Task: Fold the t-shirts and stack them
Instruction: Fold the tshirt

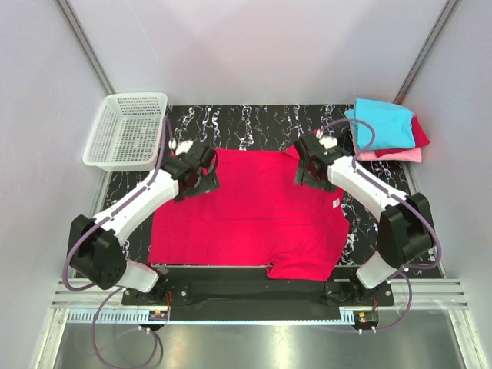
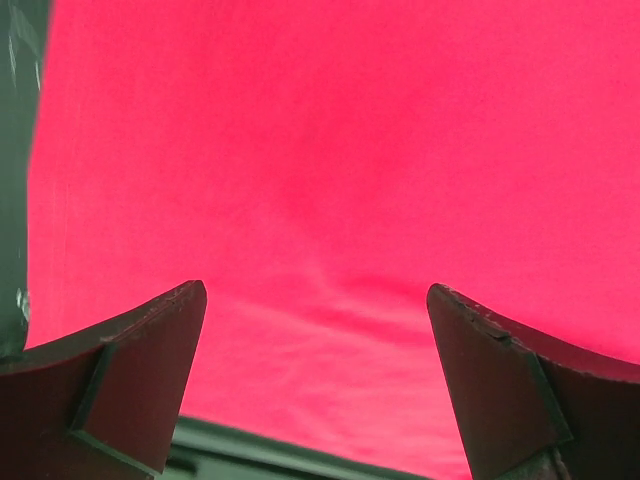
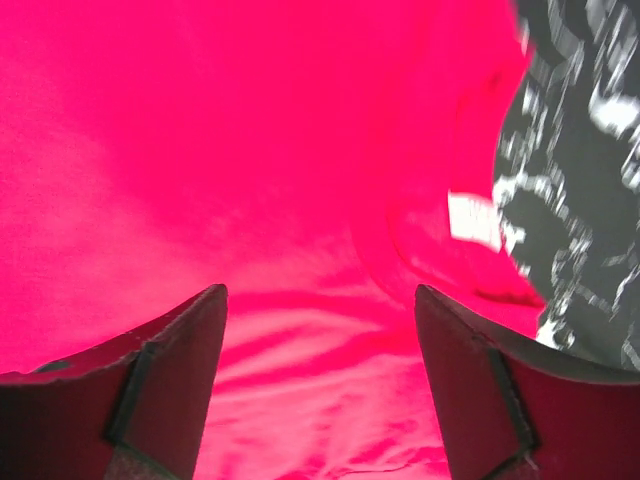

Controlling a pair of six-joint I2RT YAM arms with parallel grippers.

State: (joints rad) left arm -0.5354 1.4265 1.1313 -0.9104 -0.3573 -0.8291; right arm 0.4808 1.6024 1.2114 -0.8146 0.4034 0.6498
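A bright crimson-red t-shirt [image 1: 250, 215] lies spread on the dark marbled table, folded in part, with a small white neck label [image 1: 336, 203] at its right edge. My left gripper [image 1: 201, 178] hovers open over the shirt's far left corner; red cloth [image 2: 330, 180] fills its view and nothing is between the fingers. My right gripper [image 1: 306, 173] hovers open over the shirt's far right part; its view shows the red cloth [image 3: 250, 180] and the white label [image 3: 472, 220]. A folded stack with a cyan shirt [image 1: 380, 123], a dark red shirt [image 1: 419, 134] and a pink shirt [image 1: 400, 156] sits at the far right.
A white plastic mesh basket [image 1: 127, 131] stands at the far left corner. The dark marbled table [image 1: 246, 123] shows beyond the shirt. White walls close in on both sides. The arm bases sit at the near edge.
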